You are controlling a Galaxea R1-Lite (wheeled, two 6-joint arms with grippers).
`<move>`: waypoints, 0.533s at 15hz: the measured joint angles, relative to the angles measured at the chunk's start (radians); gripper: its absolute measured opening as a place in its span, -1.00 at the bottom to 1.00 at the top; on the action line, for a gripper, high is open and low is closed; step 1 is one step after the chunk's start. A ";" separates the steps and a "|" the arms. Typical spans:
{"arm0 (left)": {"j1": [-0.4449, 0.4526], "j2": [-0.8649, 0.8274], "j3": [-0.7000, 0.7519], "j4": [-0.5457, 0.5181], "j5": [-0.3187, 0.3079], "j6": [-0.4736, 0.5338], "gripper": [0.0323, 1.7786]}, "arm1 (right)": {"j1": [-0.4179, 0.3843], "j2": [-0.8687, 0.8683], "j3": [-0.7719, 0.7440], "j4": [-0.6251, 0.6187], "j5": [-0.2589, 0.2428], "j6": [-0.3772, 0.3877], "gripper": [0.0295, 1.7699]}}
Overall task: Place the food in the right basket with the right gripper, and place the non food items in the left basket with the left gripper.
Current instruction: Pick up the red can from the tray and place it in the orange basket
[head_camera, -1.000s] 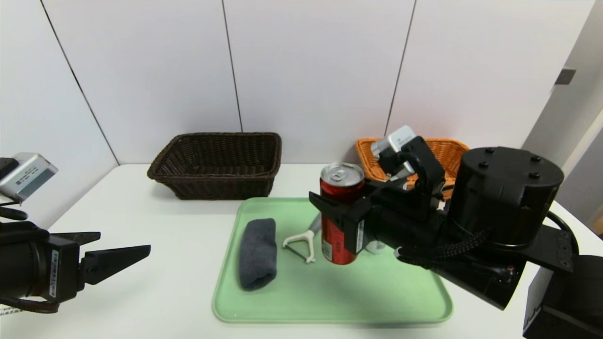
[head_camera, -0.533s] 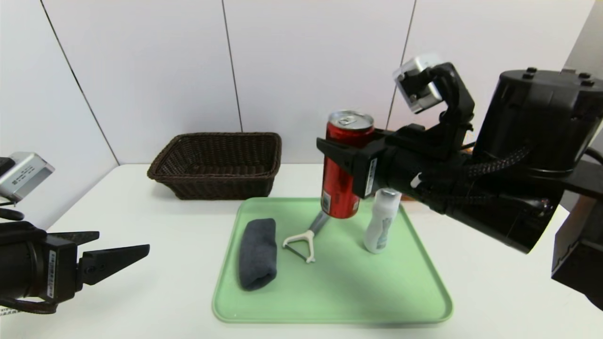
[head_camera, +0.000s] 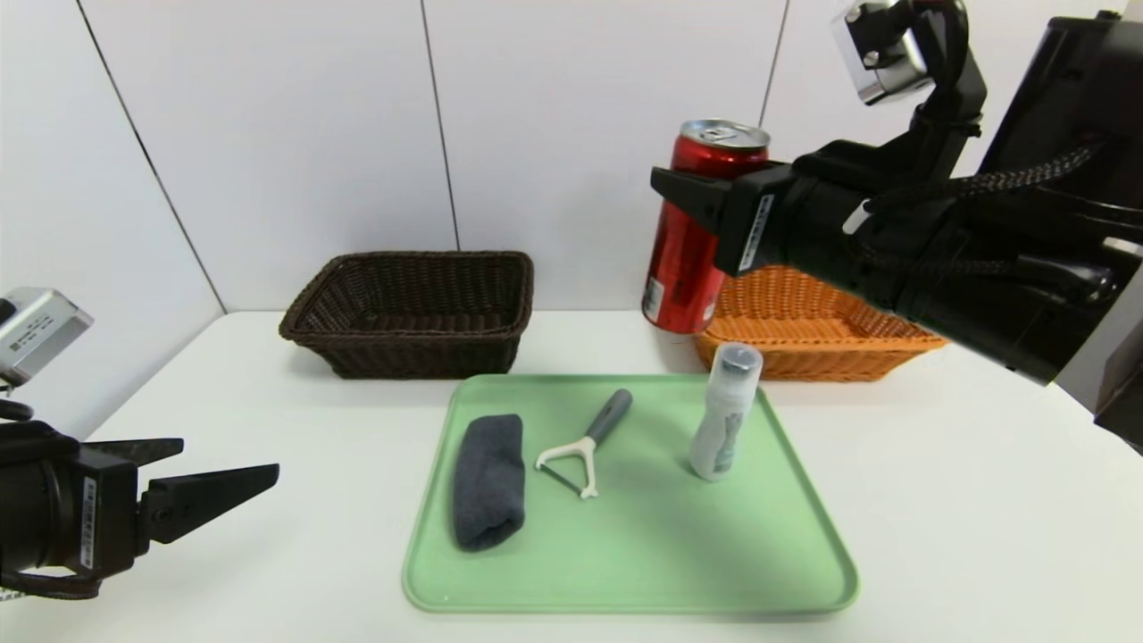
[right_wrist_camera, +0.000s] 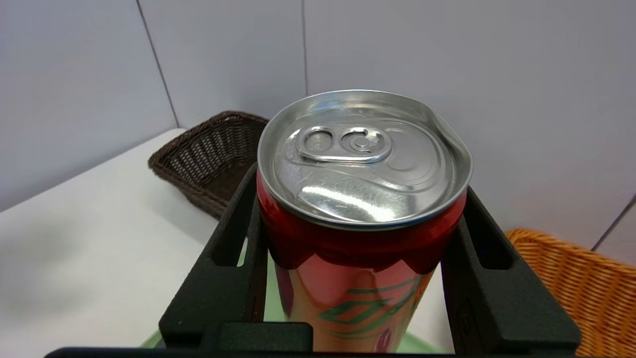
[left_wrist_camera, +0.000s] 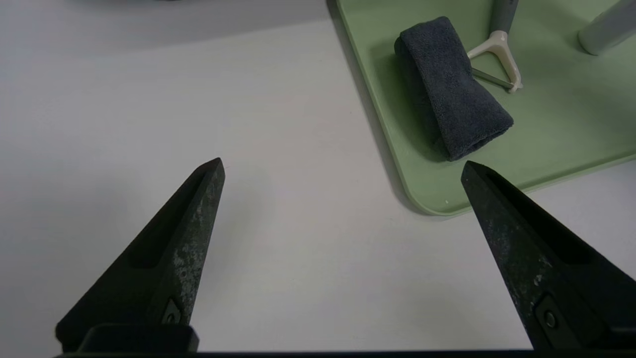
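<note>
Head view: right end effector (head_camera: 705, 192) clamped on red can (head_camera: 692, 239) near its top, can lifted clear of tabletop (head_camera: 268, 429), slightly tilted, hanging just in front of near left corner of orange basket (head_camera: 830, 344) — not yet over its middle. Right wrist view: both black fingers (right_wrist_camera: 233, 248) pressed against can sides (right_wrist_camera: 357, 238), silver pull-tab lid facing camera, rim dented on one side; dark brown basket (right_wrist_camera: 208, 154) beyond, orange basket (right_wrist_camera: 571, 278) to other side.

On green tray (head_camera: 643, 572): rolled dark grey cloth (head_camera: 488, 480) lying near left edge, white Y-peeler (head_camera: 582, 445) with grey handle beside it, white bottle (head_camera: 725, 413) standing upright near right edge. All three apart from one another. Dark brown basket (head_camera: 411, 308) at back, left of tray, against wall.

Left end effector (head_camera: 192, 487) parked low at left, above bare tabletop, well apart from tray — pointed fingers (left_wrist_camera: 184, 238) spread wide, holding nothing. Left wrist view: cloth (left_wrist_camera: 452, 84) and peeler head (left_wrist_camera: 499, 59) on tray corner (left_wrist_camera: 432, 194) ahead of fingertips.
</note>
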 joint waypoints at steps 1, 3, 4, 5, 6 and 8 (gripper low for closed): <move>0.000 -0.001 0.000 0.000 0.000 0.000 0.90 | -0.022 0.000 -0.015 0.012 0.000 0.000 0.04; 0.000 -0.001 0.000 -0.001 -0.001 0.001 0.90 | -0.076 0.002 -0.044 0.017 0.000 0.000 0.04; -0.001 -0.001 0.000 -0.003 -0.002 0.000 0.90 | -0.107 0.004 -0.055 0.019 0.003 -0.001 0.04; -0.001 -0.002 0.000 -0.004 -0.003 0.001 0.90 | -0.140 0.005 -0.062 0.019 0.008 -0.001 0.04; -0.001 -0.001 -0.001 -0.004 -0.003 0.001 0.90 | -0.179 0.009 -0.070 0.023 0.011 -0.001 0.04; -0.001 -0.001 -0.003 -0.004 -0.003 0.001 0.90 | -0.252 0.025 -0.081 0.025 0.012 0.002 0.04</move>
